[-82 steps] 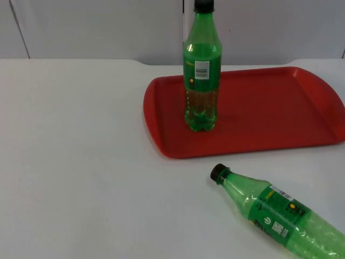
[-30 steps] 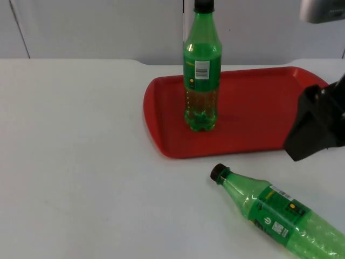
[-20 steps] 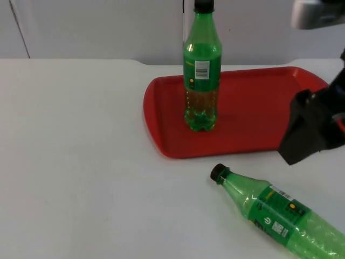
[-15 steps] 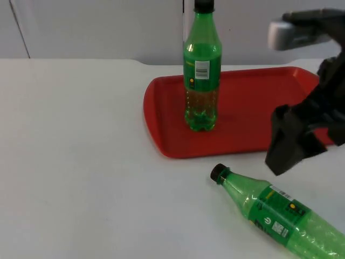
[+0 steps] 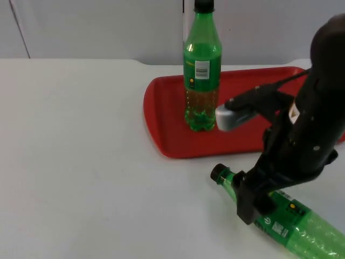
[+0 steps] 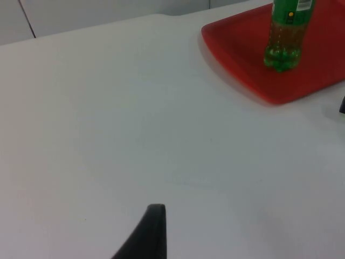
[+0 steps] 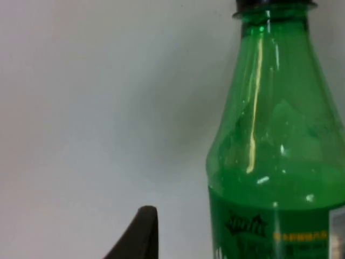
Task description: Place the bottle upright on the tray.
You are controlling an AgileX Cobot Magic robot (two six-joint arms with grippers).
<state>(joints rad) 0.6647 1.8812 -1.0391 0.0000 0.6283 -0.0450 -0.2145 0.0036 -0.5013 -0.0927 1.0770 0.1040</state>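
Hovering right gripper over lying bottle

Right gripper (image 5: 249, 208), finger gap unclear, nothing visibly held, over lying bottle (image 5: 280, 218) at tray's (image 5: 161, 135) 5 o'clock. Second bottle (image 5: 202, 70) upright on tray. Left gripper (image 6: 145, 237) waits, state unclear.

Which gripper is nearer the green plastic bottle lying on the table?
Right. The right gripper hangs just over the lying green plastic bottle, near its neck. The left gripper waits far off over bare white table.
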